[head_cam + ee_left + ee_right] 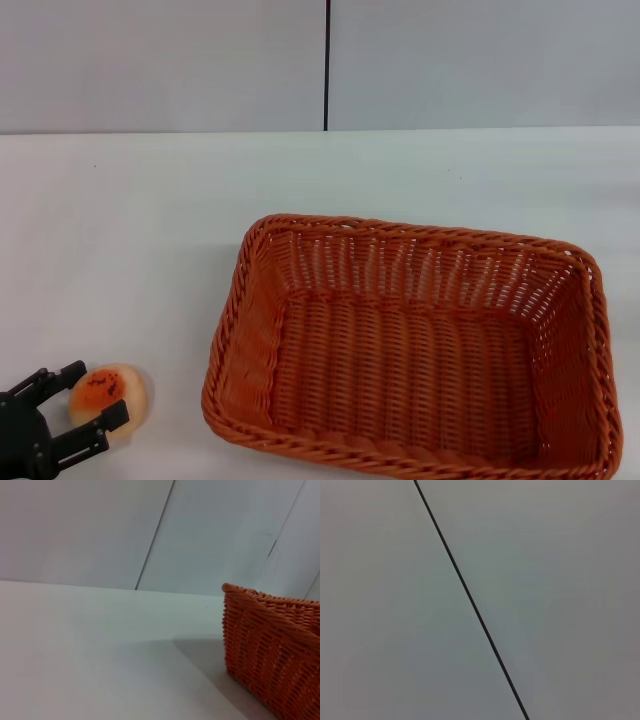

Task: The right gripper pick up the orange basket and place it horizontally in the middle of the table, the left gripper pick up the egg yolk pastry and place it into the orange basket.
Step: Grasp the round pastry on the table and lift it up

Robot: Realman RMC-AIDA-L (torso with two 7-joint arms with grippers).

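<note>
The orange basket [410,350] lies lengthwise across the white table [130,240], from the middle toward the right, and it is empty. One of its corners shows in the left wrist view as the orange basket [272,650]. The egg yolk pastry [128,397] sits on the table at the near left, a short way from the basket's left end. My left gripper [97,394] is open at the near left corner, one forked finger on each side of the pastry's near half. The right gripper is out of view.
A pale grey wall [160,60] with a dark vertical seam [326,65] stands behind the table. The right wrist view shows only that wall and its seam [470,600]. Bare tabletop [75,645] stretches left of and behind the basket.
</note>
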